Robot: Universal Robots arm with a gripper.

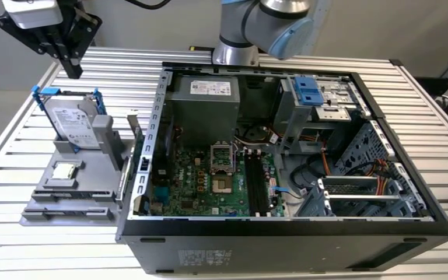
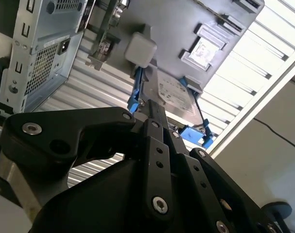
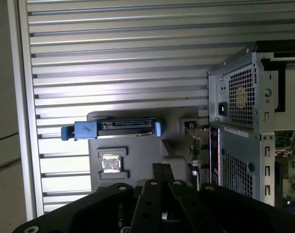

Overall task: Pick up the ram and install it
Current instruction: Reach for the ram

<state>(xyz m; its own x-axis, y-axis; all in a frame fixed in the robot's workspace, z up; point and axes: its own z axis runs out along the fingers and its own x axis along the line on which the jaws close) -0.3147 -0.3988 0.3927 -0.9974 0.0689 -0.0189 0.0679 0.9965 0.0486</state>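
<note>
The surface [image 1: 123, 70] has shiny silver stripes. The drive [image 1: 74, 122] is silver in a blue frame [image 1: 46, 91]. The board [image 1: 196, 181] is green. The pincer [image 1: 73, 71] is black.

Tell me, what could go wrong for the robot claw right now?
The gripper hangs nearest the hard drive, so it might bump or grab that instead. Another part seems to stand close beside the computer case wall, so the gripper could knock either one going down.

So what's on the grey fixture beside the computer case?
A hard drive in its blue bracket stands upright; a square processor chip lies flat. Whatever is beneath the drive is covered.
</note>
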